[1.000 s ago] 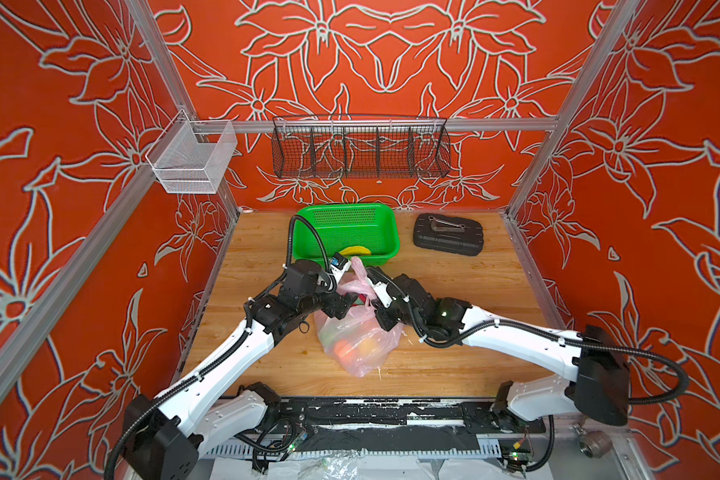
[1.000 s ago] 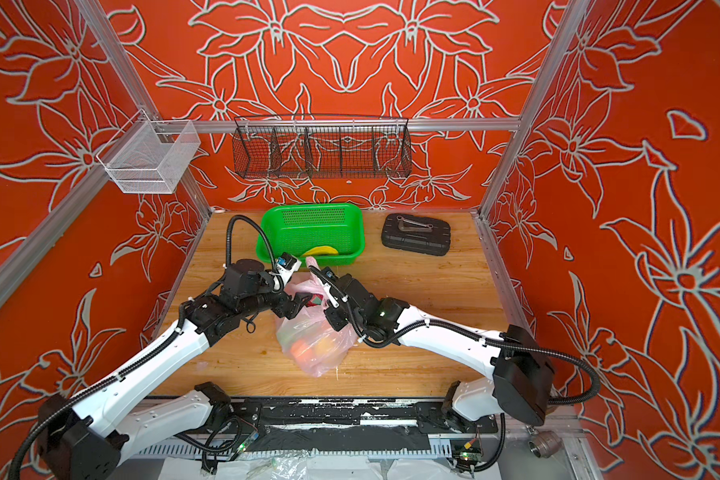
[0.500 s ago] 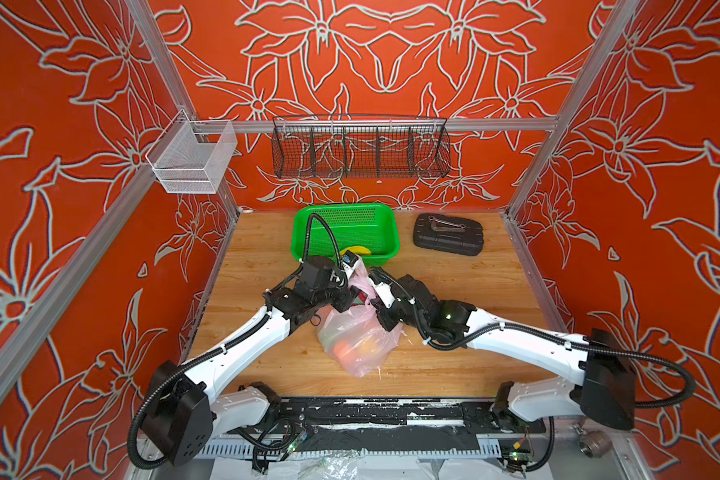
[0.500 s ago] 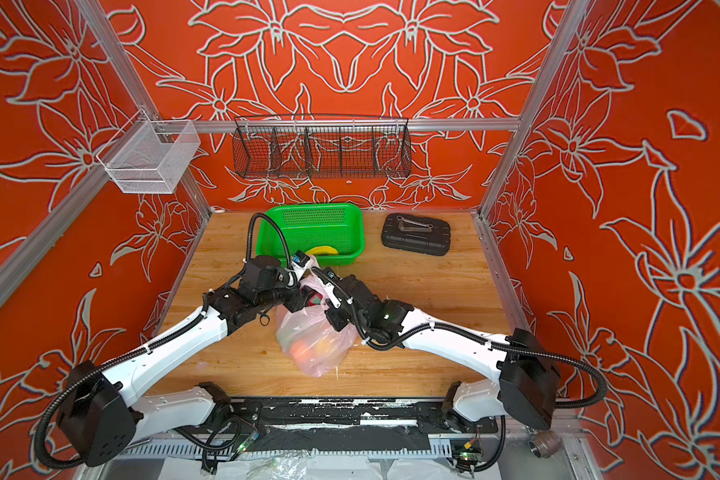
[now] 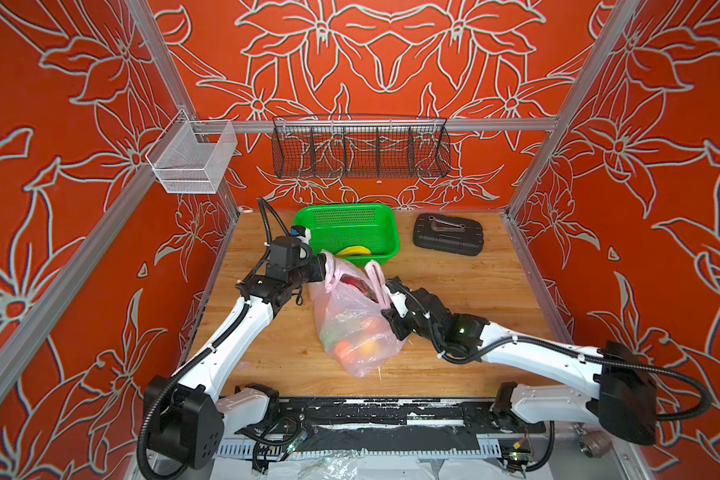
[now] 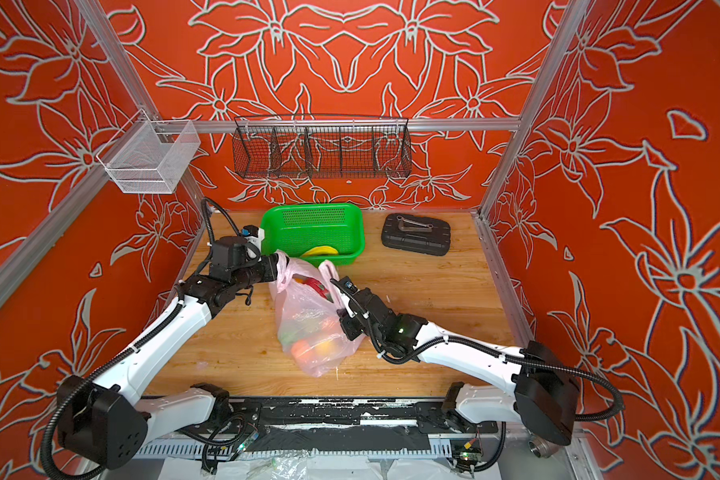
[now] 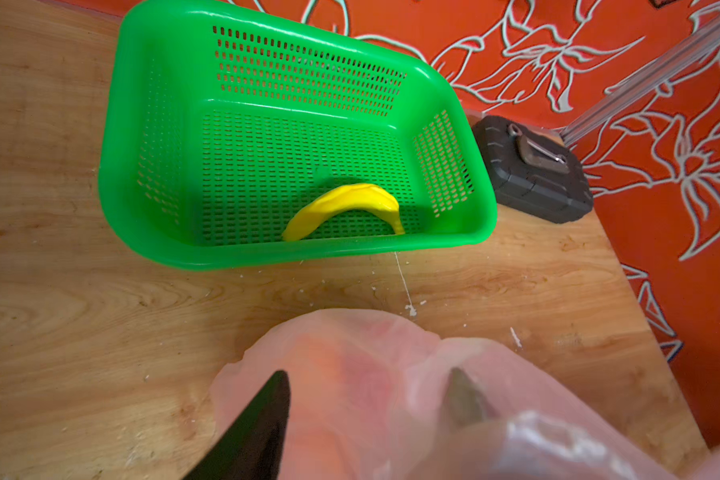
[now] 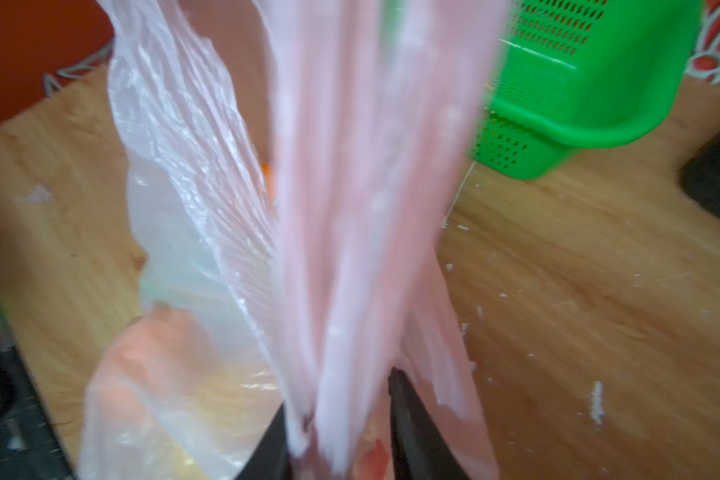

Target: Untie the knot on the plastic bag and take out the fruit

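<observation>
- The plastic bag (image 5: 352, 328) lies on the bench (image 5: 454, 291) between the two arms. Its long axis runs from the mouth, which points toward the green basket (image 5: 341, 218), back to the closed bottom nearest the robot's base.
- We find no knot. In both top views the two handle loops (image 5: 330, 266) stand apart, one at the left gripper (image 5: 323, 266) and one beside the right gripper (image 5: 385, 297). We judge the untying done.
- In the left wrist view the left jaws stand well apart. One finger (image 7: 262, 415) is bare and the other shows dimly through pink film draped over it. We read that as hooked, not pinched.
- In the right wrist view the right jaws are partly apart, with the bunched handle strip running out between them. The picture is blurred there. The strip looks loose to us rather than clamped.
- Most of the fruit (image 5: 350, 348), orange, yellow and green, sits in the bag's bottom end, close by the right arm's wrist.
- A red fruit (image 5: 356, 284) shows at the mouth, between the two grippers and about equally near both.
- A banana (image 5: 353, 250) lies in the basket.
- The coming move turns on that mouth. It opens away from the base, so jaws must enter from the far end and along the bag's axis.
- The left gripper sits right at that rim, so we think it is better lined up for the red fruit. The right would have to come round the loop beside it.
</observation>
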`<state>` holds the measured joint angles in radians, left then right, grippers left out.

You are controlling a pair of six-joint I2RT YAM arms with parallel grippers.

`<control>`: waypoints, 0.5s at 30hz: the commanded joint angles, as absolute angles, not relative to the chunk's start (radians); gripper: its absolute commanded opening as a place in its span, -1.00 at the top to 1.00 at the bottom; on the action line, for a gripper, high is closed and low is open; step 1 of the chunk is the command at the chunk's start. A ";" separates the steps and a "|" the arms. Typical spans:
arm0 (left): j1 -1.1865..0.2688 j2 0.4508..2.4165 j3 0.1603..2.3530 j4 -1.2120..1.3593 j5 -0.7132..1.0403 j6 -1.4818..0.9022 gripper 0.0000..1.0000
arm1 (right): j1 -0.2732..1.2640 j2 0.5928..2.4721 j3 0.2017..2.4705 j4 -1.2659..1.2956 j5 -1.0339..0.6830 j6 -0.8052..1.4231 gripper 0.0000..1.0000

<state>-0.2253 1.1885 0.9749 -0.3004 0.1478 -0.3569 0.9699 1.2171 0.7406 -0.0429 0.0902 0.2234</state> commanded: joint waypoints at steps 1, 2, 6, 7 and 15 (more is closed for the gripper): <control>-0.212 1.167 1.014 -0.374 0.152 -0.428 -0.39 | 0.970 1.166 0.724 0.028 -0.080 0.209 0.06; -0.212 1.158 1.017 -0.388 0.148 -0.435 -0.43 | 0.969 1.151 0.727 0.033 -0.082 0.211 -0.04; -0.212 1.105 1.031 -0.452 0.141 -0.490 -0.52 | 0.968 1.077 0.735 0.095 -0.061 0.174 -0.33; -0.212 1.089 1.032 -0.462 0.145 -0.506 -0.53 | 0.968 1.059 0.736 0.119 -0.061 0.156 -0.38; -0.217 0.962 1.037 -0.533 0.231 -0.644 -0.57 | 0.866 1.074 0.934 0.080 -0.117 0.189 -0.59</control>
<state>-0.2161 0.9997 1.0191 -0.4747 0.1982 -0.5682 0.9066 1.0561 0.8478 0.0879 -0.0750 0.1658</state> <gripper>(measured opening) 0.785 0.795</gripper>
